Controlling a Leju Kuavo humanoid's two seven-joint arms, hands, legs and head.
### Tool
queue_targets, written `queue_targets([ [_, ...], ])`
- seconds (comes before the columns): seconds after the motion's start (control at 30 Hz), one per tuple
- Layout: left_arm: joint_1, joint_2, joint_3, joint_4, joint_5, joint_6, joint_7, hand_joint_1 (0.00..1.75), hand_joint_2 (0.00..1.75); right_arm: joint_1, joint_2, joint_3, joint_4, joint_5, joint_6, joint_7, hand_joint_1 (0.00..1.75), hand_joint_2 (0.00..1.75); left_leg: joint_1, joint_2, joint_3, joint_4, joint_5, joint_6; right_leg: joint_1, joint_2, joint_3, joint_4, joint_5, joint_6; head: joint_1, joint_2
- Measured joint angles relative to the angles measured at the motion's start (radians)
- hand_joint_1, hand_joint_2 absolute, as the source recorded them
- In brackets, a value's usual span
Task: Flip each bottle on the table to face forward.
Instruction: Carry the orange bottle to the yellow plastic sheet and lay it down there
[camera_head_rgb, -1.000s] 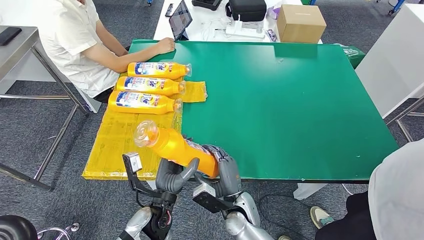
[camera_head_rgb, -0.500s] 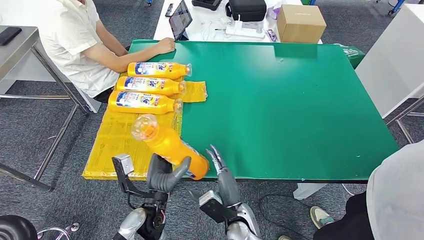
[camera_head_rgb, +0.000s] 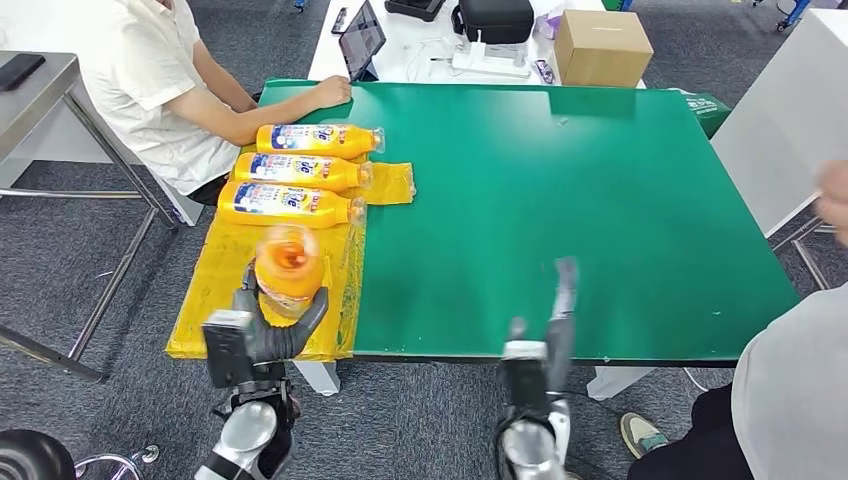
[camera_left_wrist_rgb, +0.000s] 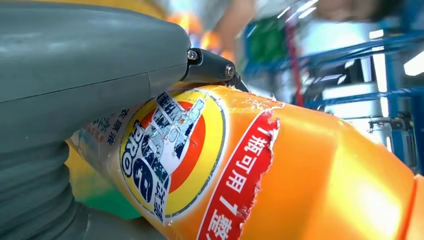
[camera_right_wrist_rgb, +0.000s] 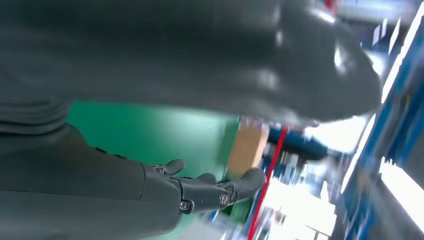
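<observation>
**Left hand holds an orange bottle at the table's near left corner**

In the head view, the left hand (camera_head_rgb: 268, 330) is seen closed around the lower part of an orange bottle (camera_head_rgb: 288, 268), which is held with its clear cap end pointing up toward the camera, above the yellow mat (camera_head_rgb: 222, 290) at the near left corner of the green table (camera_head_rgb: 560, 200). The bottle is blurred. The right hand (camera_head_rgb: 555, 310) is raised at the near edge of the table, well apart from the bottle, with its fingers stretched out straight and nothing held in it. Three more orange bottles (camera_head_rgb: 285, 172) are laid on their sides in a row further along the left side of the table, touching or nearly touching one another, labels up and caps toward the table's middle. A seated person in a white shirt (camera_head_rgb: 130, 80) is placed just beyond them, one hand resting on the table's far left corner. A cardboard box (camera_head_rgb: 600, 45) is seen on the white table behind.

In the left wrist view, the held bottle (camera_left_wrist_rgb: 280, 175) is shown close up, its torn printed label turned to the camera, with the grey thumb pressed along it.

In the right wrist view, the right hand's fingers (camera_right_wrist_rgb: 215, 190) are shown extended over the green surface, with nothing between them.
</observation>
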Motion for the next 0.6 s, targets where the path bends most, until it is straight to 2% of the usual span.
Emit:
queue_targets([
  [0.1, -0.047, 0.004, 0.015, 0.087, -0.257, 0.028, 0.046, 1.75, 1.75, 0.01, 0.018, -0.072, -0.064, -0.034, 0.0, 0.0, 0.0, 0.0, 0.0, 0.0, 0.0, 0.0, 0.0, 0.0, 0.0, 0.0, 0.0, 0.0, 0.0, 0.0, 0.0, 0.0],
  [0.17, -0.087, 0.005, 0.022, 0.157, -0.364, 0.028, 0.092, 1.75, 1.75, 0.011, 0.024, -0.1, -0.09, -0.056, 0.0, 0.0, 0.0, 0.0, 0.0, 0.0, 0.0, 0.0, 0.0, 0.0, 0.0, 0.0, 0.0, 0.0, 0.001, 0.0, 0.0, 0.0],
  [0.33, -0.197, 0.005, 0.027, 0.34, -0.5, -0.007, 0.207, 1.75, 1.75, 0.006, 0.028, -0.12, -0.104, -0.103, 0.002, 0.0, 0.0, 0.0, 0.0, 0.001, 0.001, 0.0, 0.001, -0.001, 0.0, 0.0, 0.0, 0.0, 0.001, 0.0, 0.0, 0.0],
  [0.53, -0.358, 0.002, 0.026, 0.609, -0.61, -0.076, 0.319, 1.75, 1.75, -0.022, 0.025, -0.086, -0.07, -0.156, 0.002, 0.0, 0.0, 0.0, 0.0, 0.001, 0.001, 0.0, 0.001, -0.001, 0.0, 0.0, 0.0, 0.001, 0.001, 0.0, 0.0, 0.0],
  [0.57, -0.38, 0.0, 0.026, 0.643, -0.625, -0.078, 0.333, 1.59, 1.75, -0.027, 0.024, -0.078, -0.061, -0.162, 0.002, 0.0, 0.0, 0.0, 0.0, 0.001, 0.001, 0.0, 0.001, -0.001, 0.0, 0.0, 0.001, 0.001, 0.001, 0.0, 0.0, 0.0],
  [0.6, -0.399, -0.001, 0.026, 0.674, -0.641, -0.079, 0.347, 1.35, 1.75, -0.031, 0.023, -0.071, -0.051, -0.167, 0.002, 0.0, 0.0, 0.0, 0.0, 0.001, 0.001, 0.0, 0.001, -0.001, 0.0, 0.0, 0.001, 0.001, 0.001, 0.0, 0.0, 0.0],
])
